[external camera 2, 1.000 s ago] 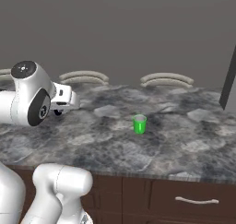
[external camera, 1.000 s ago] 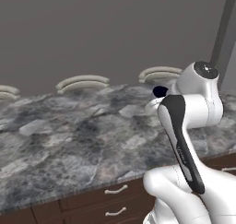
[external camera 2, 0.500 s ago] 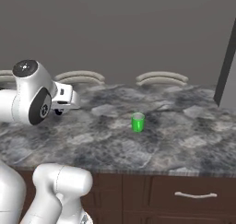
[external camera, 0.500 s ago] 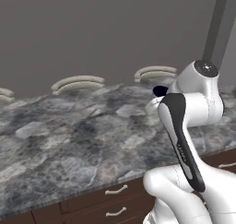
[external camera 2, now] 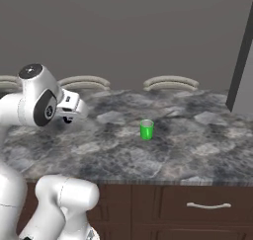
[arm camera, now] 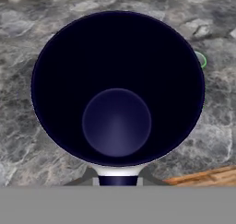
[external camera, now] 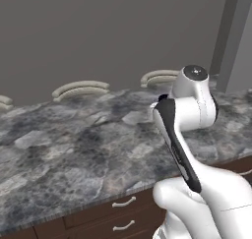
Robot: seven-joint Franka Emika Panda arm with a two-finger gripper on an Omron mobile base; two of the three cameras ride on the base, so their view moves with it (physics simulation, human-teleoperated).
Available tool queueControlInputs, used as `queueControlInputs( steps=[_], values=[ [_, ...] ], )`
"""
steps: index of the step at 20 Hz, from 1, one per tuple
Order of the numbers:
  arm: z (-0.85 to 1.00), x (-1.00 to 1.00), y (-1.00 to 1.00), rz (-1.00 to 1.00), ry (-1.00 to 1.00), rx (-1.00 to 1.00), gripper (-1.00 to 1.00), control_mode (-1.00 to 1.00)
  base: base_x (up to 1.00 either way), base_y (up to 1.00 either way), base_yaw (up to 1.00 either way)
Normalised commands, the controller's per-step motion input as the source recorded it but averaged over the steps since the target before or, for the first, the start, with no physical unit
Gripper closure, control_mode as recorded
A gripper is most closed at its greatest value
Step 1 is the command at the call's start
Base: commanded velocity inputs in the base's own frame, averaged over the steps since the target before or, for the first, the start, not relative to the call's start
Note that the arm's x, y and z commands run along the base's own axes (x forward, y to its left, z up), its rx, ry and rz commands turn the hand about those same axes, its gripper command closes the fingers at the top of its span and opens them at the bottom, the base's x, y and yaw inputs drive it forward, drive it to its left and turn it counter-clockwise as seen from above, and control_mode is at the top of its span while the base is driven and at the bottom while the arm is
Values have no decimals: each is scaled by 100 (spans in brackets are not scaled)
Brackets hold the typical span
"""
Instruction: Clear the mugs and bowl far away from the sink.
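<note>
My gripper (arm camera: 118, 179) is shut on the white mug with the dark navy inside (arm camera: 118, 87), whose open mouth faces the hand camera. From the right base view the gripper (external camera 2: 69, 117) hangs over the left part of the marble counter (external camera 2: 188, 150), with the navy mug (external camera: 163, 96) peeking out behind the arm in the left base view. The bright green mug (external camera 2: 146, 129) stands upright on the counter, well to the right of the hand; its rim (arm camera: 201, 59) shows past the held mug. The bowl and the sink are out of view.
Curved beige chair backs (external camera 2: 170, 82) (external camera: 80, 89) line the counter's far edge. A dark column (external camera 2: 242, 56) stands at the right end. Wooden drawers with handles (external camera 2: 207, 205) run under the counter's front edge.
The whole scene has slid slightly left in both base views, so the camera has moved. The hand has shifted and tilted with the mug still in it.
</note>
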Motion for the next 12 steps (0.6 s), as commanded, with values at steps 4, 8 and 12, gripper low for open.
queueControlInputs(
  steps=[4,8,12],
  values=[
    [-36,42,1,-7,14,1,100,-100,0,0,0],
    [-48,38,0,0,14,1,100,-100,0,0,0],
    [-51,46,1,0,16,0,100,-100,0,0,0]
  ],
)
